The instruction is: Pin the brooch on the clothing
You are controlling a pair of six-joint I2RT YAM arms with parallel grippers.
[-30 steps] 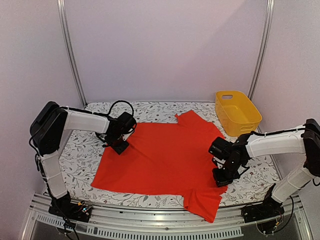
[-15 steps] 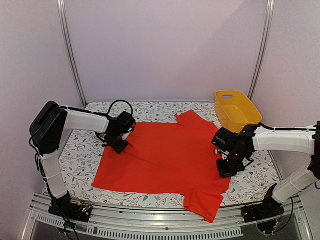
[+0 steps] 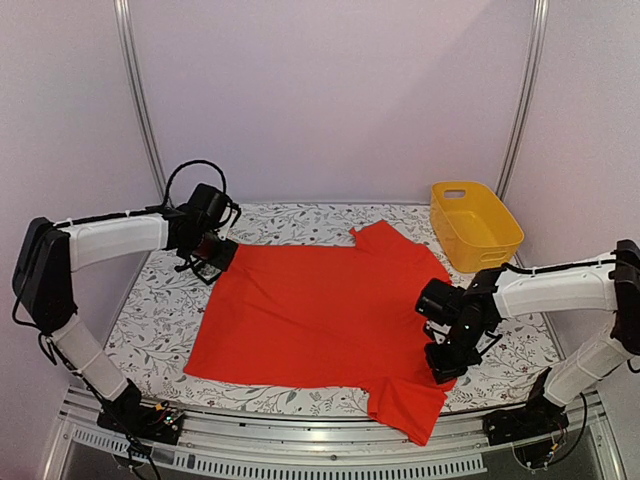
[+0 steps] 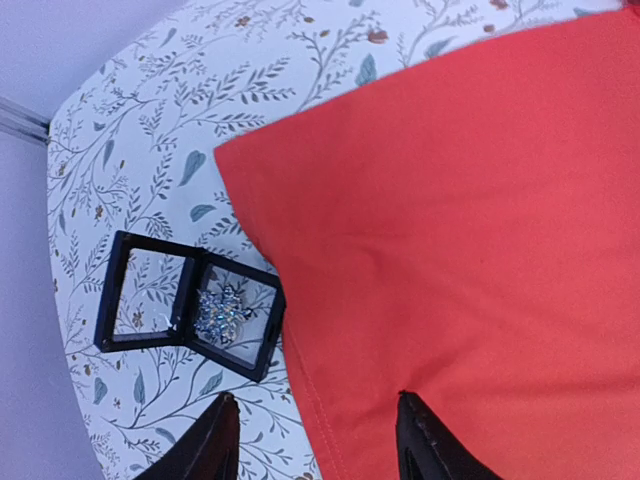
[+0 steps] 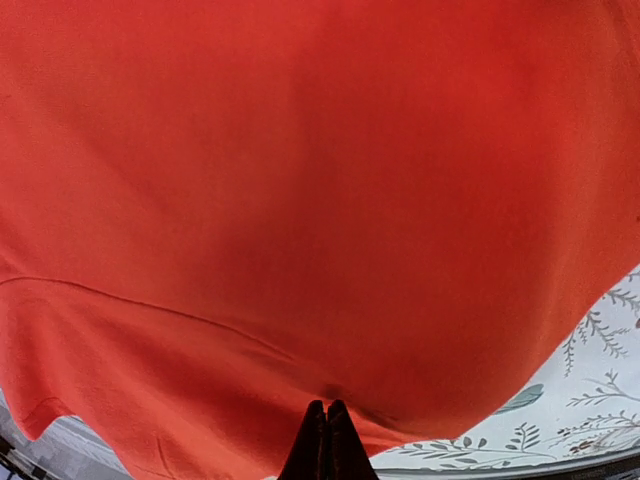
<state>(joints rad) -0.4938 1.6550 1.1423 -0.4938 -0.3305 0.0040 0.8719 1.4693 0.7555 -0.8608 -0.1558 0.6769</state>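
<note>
The clothing (image 3: 320,310) is a bright red-orange T-shirt lying flat on the floral table cover. In the left wrist view its corner (image 4: 470,200) lies beside a small black box (image 4: 130,290), hinged open. The glittery brooch (image 4: 220,312) sits inside it. My left gripper (image 4: 315,396) hovers open over the shirt's edge just near of the box, with nothing between its fingers. In the top view that gripper (image 3: 207,256) is at the shirt's far left corner. My right gripper (image 5: 326,405) is shut, its tips touching the shirt (image 5: 300,150) near the right sleeve (image 3: 440,362).
A yellow plastic basket (image 3: 482,256) stands at the back right, beyond the shirt. The floral cover (image 3: 160,320) shows bare on both sides of the shirt. Metal frame posts rise at the back corners.
My left arm has swung back and to the left, from the shirt's left edge to its far left corner. The right gripper moved away over the shirt, then came back nearer.
</note>
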